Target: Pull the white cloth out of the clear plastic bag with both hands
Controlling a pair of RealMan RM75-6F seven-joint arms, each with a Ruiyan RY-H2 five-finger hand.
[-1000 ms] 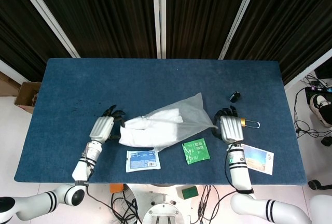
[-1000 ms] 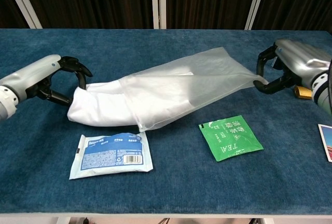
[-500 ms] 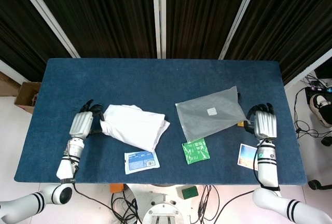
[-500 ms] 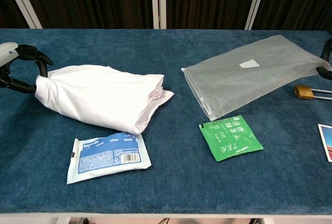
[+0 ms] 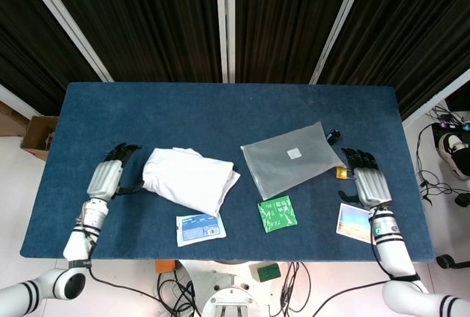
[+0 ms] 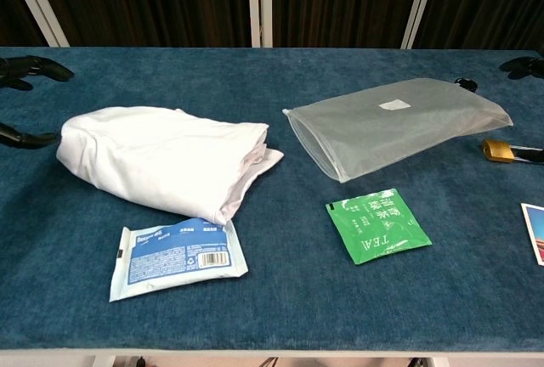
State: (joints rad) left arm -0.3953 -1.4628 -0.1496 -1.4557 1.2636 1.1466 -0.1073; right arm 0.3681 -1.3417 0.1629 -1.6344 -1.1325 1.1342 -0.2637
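Note:
The folded white cloth (image 5: 189, 178) (image 6: 167, 157) lies on the blue table, left of centre, fully outside the bag. The clear plastic bag (image 5: 292, 158) (image 6: 395, 123) lies flat to its right, with a small white label on top. My left hand (image 5: 108, 175) hovers just left of the cloth with fingers spread, holding nothing; only its fingertips (image 6: 25, 67) show at the chest view's left edge. Right of the bag is my right hand (image 5: 364, 177), also with spread, empty fingers.
A blue-and-white packet (image 5: 200, 228) (image 6: 178, 256) lies in front of the cloth. A green tea sachet (image 5: 277, 213) (image 6: 377, 224) lies in front of the bag. A brass padlock (image 6: 501, 150), a small black object (image 5: 332, 136) and a photo card (image 5: 355, 222) lie near the right hand.
The cloth came fully out of the bag as the hands drew apart. Both hands then let go and spread their fingers; cloth and bag settled flat on the table.

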